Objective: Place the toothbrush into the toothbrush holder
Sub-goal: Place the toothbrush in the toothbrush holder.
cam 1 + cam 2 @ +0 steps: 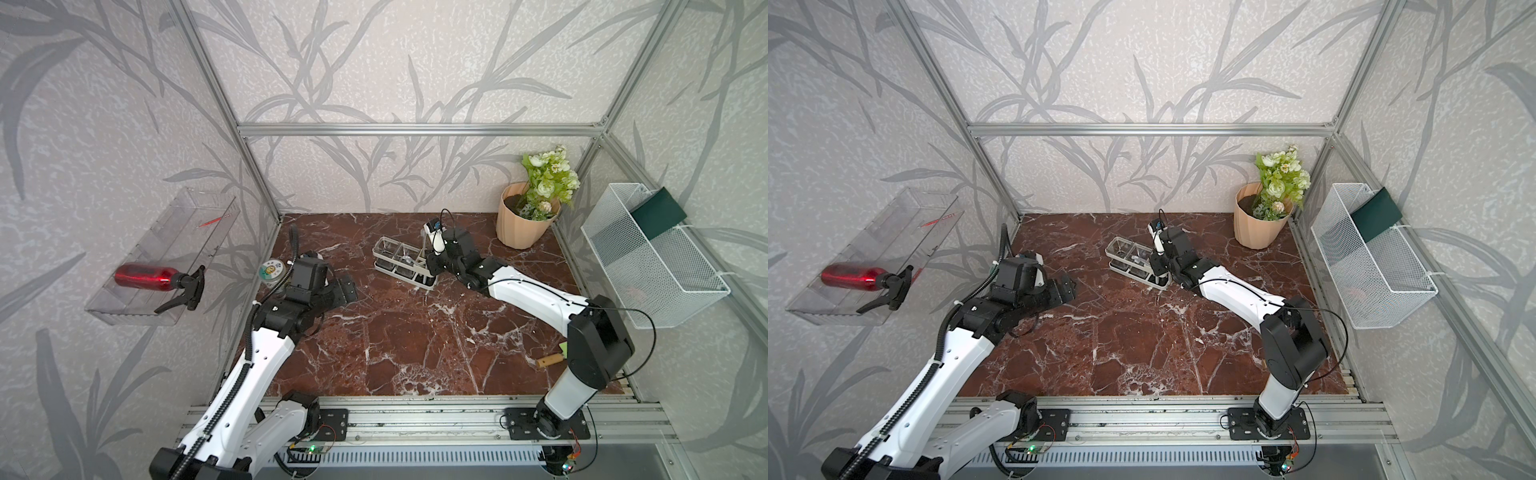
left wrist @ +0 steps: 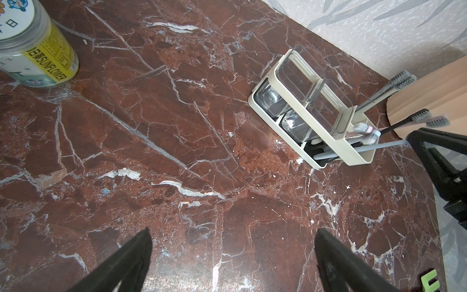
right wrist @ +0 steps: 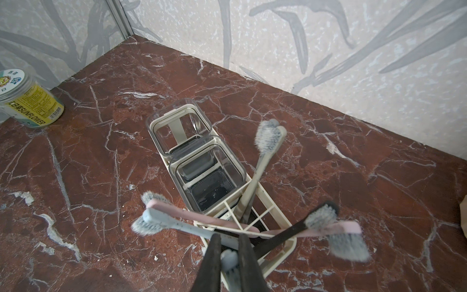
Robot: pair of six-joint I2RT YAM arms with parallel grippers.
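Presently, the red-brown marble tabletop [image 1: 395,332] sits inside an aluminium frame [image 1: 415,129], backed by grey leaf-patterned wallpaper [image 1: 374,62]. The toothbrush holder [image 1: 405,262] stands upright toward the back wall. The right gripper [image 3: 228,236] pinches the toothbrush [image 2: 374,148], whose lower end rests in the holder's slotted section. The left gripper [image 2: 232,230] gapes wide, holding nothing.

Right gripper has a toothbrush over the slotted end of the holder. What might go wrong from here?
1. The slotted end already holds crossed brushes, including a black brush and a pink brush; the toothbrush in the right gripper may snag on them or lever one out.
2. The toothbrush holder seems to stand free on the marble tabletop; a sideways push might slide or tip it.
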